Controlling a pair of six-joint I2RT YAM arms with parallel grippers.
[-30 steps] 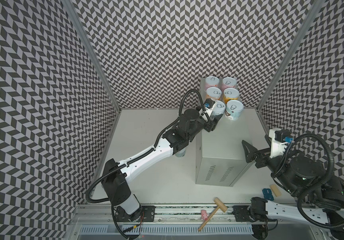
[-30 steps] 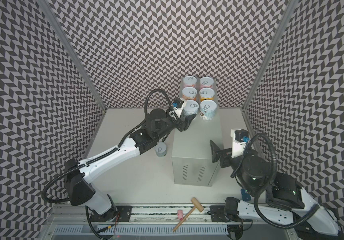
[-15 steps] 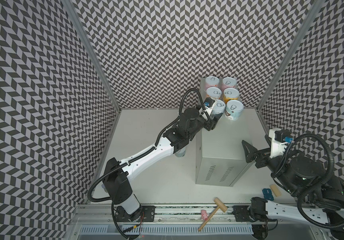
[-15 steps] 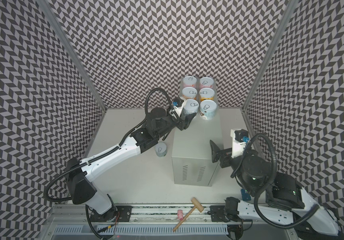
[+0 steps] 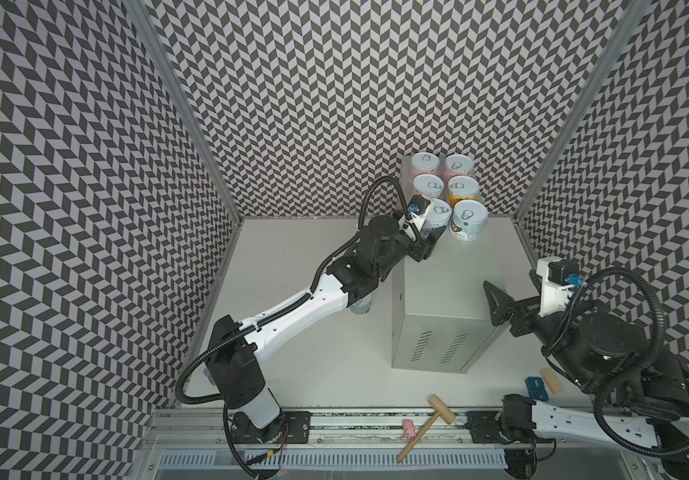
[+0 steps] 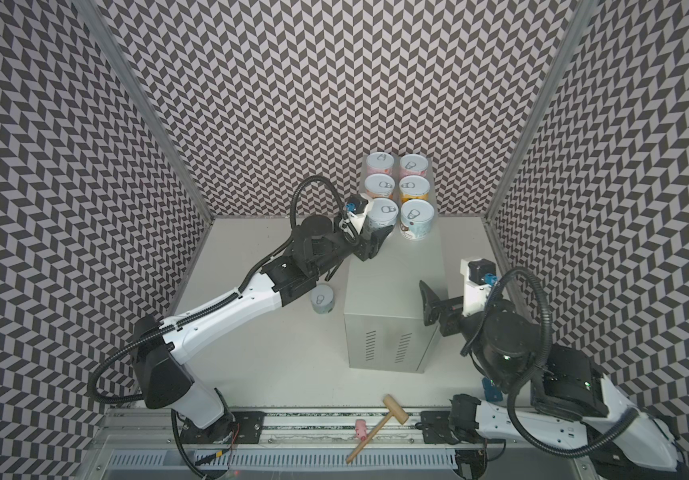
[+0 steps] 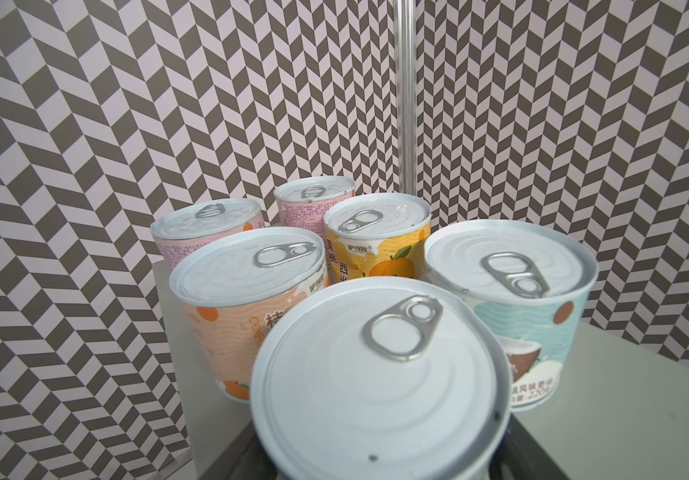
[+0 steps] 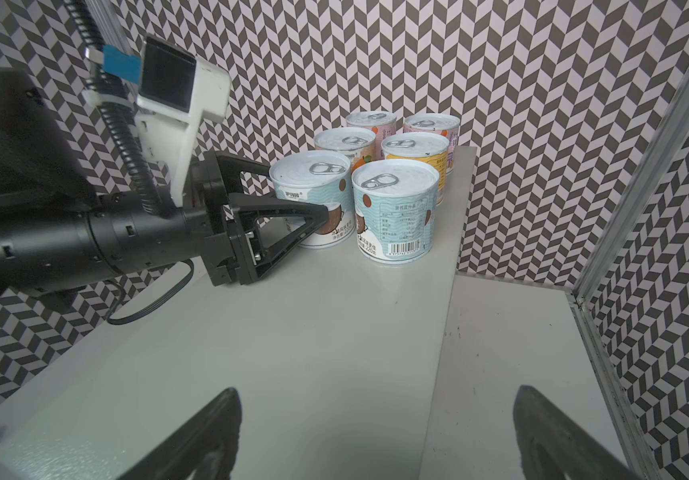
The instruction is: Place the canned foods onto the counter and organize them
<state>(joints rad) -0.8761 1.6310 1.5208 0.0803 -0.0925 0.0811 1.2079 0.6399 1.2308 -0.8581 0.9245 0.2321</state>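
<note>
Lower left of a top view, the left arm (image 5: 301, 307) shows white shell links between black joint housings. At the lower right, the right arm (image 6: 501, 345) wears the same white and black, with tiny green lights. In the right wrist view there's a ribbed black cable (image 8: 131, 153), black open-frame triangular fingers (image 8: 276, 208) and a white camera bracket (image 8: 185, 112) with a blue plug.

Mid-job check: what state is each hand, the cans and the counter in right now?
left hand: shut on the held can.
held can: upright, lid sealed, at the counter top's left edge.
right hand: open, empty, at the counter's right side.
five other cans: upright on the counter, sealed, in two rows.
last can: upright on the tabletop, not yet placed.
counter: standing upright.
mallet: lying flat at the front.
</note>
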